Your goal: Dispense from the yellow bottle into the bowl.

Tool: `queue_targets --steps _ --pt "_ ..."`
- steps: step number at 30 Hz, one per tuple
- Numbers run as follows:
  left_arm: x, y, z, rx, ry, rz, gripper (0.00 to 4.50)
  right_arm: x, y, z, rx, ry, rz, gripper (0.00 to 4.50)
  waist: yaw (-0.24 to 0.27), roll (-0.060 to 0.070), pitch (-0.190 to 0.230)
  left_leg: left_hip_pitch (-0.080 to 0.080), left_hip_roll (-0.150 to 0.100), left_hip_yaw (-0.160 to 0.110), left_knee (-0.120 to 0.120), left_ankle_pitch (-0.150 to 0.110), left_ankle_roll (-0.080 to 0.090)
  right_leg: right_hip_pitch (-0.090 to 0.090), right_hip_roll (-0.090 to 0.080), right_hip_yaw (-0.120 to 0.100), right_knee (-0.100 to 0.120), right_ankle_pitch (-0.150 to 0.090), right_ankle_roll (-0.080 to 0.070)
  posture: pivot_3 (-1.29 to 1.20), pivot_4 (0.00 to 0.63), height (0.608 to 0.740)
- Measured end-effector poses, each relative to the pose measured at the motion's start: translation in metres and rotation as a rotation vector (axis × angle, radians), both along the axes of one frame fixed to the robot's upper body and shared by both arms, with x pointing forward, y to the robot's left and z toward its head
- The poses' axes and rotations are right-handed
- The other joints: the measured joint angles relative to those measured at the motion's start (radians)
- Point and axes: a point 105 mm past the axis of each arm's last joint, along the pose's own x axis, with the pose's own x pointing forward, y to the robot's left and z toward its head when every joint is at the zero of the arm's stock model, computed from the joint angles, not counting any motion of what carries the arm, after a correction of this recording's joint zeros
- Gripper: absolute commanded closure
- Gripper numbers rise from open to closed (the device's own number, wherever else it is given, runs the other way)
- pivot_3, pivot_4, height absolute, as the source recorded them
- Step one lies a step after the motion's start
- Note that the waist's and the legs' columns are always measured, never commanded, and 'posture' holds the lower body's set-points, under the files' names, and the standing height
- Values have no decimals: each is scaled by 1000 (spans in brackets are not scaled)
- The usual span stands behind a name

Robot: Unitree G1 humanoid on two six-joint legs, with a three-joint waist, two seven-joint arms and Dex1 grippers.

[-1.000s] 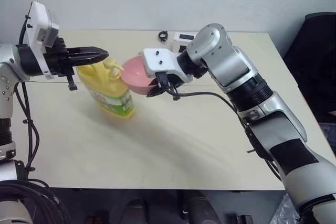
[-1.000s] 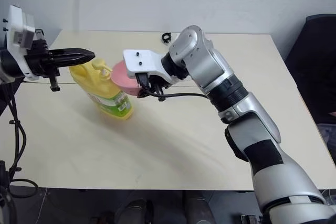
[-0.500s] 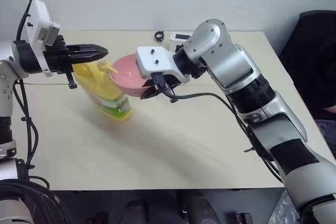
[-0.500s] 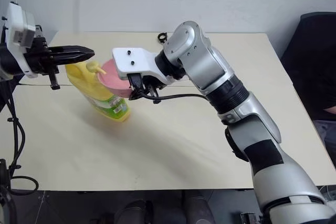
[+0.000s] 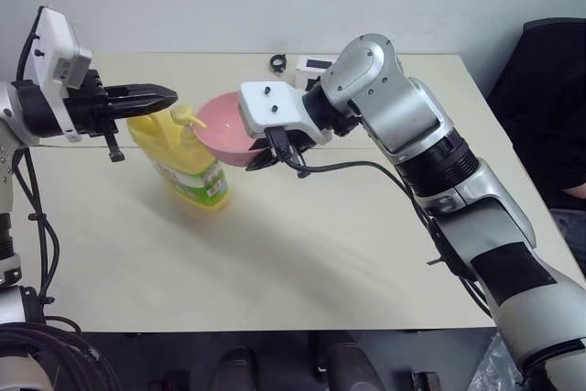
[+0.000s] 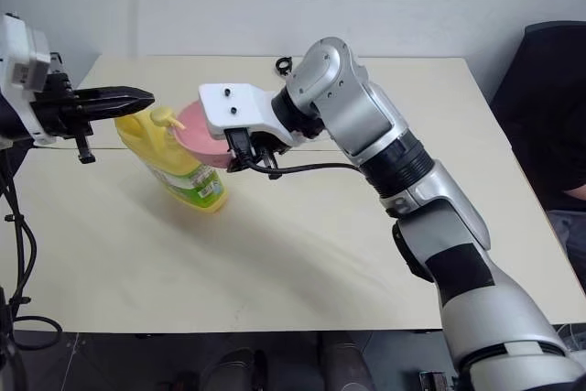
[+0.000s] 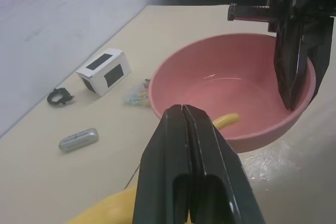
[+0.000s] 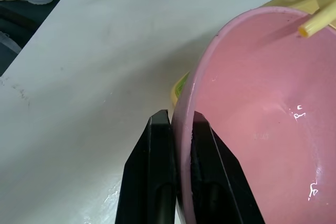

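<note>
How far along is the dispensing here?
Done: the right tool is clamped on the bowl rim, holding it up beside the yellow bottle, with the spout over the rim. In hand: the shut left tool hovers by the pump. Left: pressing it; the bowl looks empty.

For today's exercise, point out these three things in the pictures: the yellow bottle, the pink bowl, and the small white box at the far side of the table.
yellow bottle [image 5: 194, 175], left eye view, on its green-and-white label.
pink bowl [image 7: 226, 85], left wrist view, on its glossy inner wall.
small white box [image 7: 103, 72], left wrist view, on its side face.
</note>
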Motion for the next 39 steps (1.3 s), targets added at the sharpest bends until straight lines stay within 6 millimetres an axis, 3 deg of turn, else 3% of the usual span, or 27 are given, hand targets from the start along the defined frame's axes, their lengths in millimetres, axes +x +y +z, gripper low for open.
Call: queue_targets --steps 30,34,39 --pt "10 -13 -20 97 -22 -34 4478 -7 -4 -3 -24 -5 27 4500 0 0 0 2 0 0 1 0 0 1 0 0 2 0 0 0 150 740" --pt "18 -14 -12 18 9 -22 4478 -7 -4 -3 -24 -5 28 4500 1 0 0 1 -1 0 3 0 0 1 1 0 2 0 0 0 150 740" --pt "20 -15 22 -96 -30 -17 4478 -7 -4 -3 -25 -7 28 4500 -1 0 0 0 0 0 2 0 0 0 1 0 1 0 0 0 150 740"
